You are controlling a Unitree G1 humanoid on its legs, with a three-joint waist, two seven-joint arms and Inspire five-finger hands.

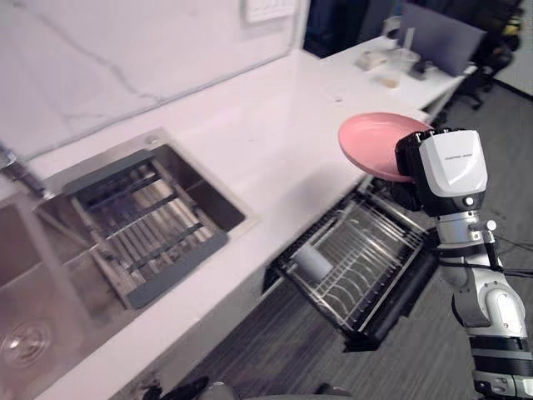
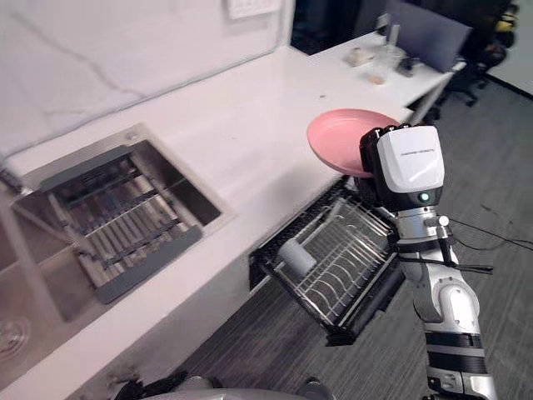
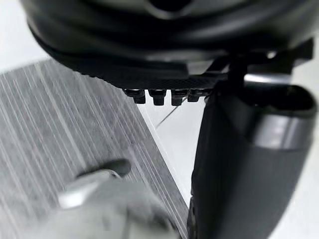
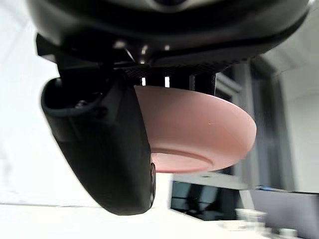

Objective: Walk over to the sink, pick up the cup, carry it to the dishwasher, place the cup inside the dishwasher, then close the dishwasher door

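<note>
My right hand is raised beside the counter's edge, above the pulled-out dishwasher rack. It is shut on a pink shallow dish, not a cup, with the thumb under the rim and the dish held level. A pale cup lies on its side at the rack's near left corner. My left hand hangs over the grey floor with its thumb straight and nothing in it.
The steel sink is set in the white counter at left, with a slatted drain rack inside. Small items stand on a desk beyond the counter. Grey carpet surrounds the dishwasher; office chairs stand beyond.
</note>
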